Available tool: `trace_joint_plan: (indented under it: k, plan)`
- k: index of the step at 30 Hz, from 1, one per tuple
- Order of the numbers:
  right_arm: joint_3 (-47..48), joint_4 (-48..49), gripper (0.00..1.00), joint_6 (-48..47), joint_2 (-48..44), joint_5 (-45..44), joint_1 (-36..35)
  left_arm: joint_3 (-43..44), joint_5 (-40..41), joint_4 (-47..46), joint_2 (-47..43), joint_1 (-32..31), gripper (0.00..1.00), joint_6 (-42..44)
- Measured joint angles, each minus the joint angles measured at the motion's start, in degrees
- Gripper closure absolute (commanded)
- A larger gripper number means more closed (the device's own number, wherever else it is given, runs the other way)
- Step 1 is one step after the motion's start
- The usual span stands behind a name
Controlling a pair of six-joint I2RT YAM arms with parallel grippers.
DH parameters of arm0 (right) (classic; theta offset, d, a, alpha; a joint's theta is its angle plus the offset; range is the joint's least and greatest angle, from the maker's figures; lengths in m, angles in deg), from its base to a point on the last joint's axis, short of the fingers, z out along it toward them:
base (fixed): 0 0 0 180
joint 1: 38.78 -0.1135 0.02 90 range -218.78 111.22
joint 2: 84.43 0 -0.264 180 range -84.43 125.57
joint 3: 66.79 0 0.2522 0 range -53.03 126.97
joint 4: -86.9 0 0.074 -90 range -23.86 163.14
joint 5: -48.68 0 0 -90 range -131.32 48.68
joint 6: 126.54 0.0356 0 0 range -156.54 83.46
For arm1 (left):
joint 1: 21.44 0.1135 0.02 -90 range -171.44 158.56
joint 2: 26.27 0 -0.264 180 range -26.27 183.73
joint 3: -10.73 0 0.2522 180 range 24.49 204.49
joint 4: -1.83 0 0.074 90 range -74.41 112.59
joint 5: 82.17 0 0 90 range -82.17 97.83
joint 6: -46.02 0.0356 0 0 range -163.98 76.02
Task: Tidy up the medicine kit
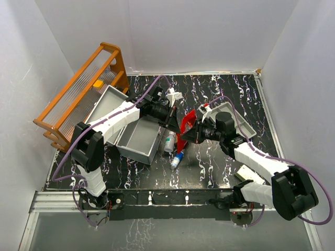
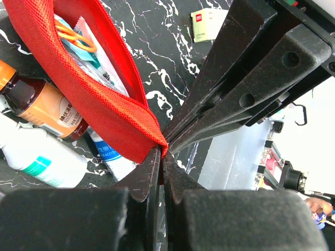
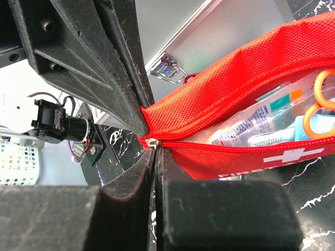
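Note:
The medicine kit (image 1: 137,140), a light-grey hard box, lies open left of centre with its lid (image 1: 106,102) tipped back; its latched wall (image 3: 220,36) shows in the right wrist view. Just right of it, both grippers hold a red first-aid pouch (image 1: 186,123) above the table. My left gripper (image 2: 162,150) (image 1: 176,127) is shut on one end of the pouch (image 2: 94,99). My right gripper (image 3: 156,150) (image 1: 184,134) is shut at the zipper pull (image 3: 152,141) on the pouch (image 3: 235,89). The pouch gapes open, with orange scissors (image 3: 324,112) and packets inside.
A white bottle (image 1: 170,141) and a blue-capped tube (image 1: 178,159) lie under the pouch, and a brown bottle (image 2: 42,104) shows beside them. A grey divided tray (image 1: 246,128) sits at the right, a small box (image 1: 244,172) near the front right, an orange rack (image 1: 78,99) at the far left.

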Motion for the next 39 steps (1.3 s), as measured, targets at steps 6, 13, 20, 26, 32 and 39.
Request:
trace_joint_plan:
  k: [6, 13, 20, 26, 32, 39]
  plan:
    - [0.0, -1.5, 1.0, 0.0, -1.2, -3.0, -0.2, 0.0, 0.2, -0.2, 0.0, 0.0, 1.0, 0.7]
    - [1.8, -6.8, 1.0, -0.8, -2.8, -10.7, -0.4, 0.0, 0.2, 0.3, 0.0, 0.0, 1.0, 1.9]
    - [2.9, -10.2, 1.0, -1.5, -3.6, -17.6, -0.5, 0.7, 0.2, 1.0, 0.0, 0.0, 1.0, 2.7]
    - [3.6, -13.6, 1.0, -1.5, -5.0, -26.2, -0.5, 0.9, 0.2, 1.7, 0.0, 0.0, 1.0, 3.1]
    - [4.5, -16.6, 1.0, -1.5, -5.0, -33.9, -0.5, 0.9, 0.2, 2.3, 0.0, 0.0, 1.0, 3.3]
    - [4.9, -19.7, 1.0, -0.8, -5.0, -42.5, -0.5, 0.9, 0.2, 3.3, 0.0, 0.0, 1.0, 3.7]
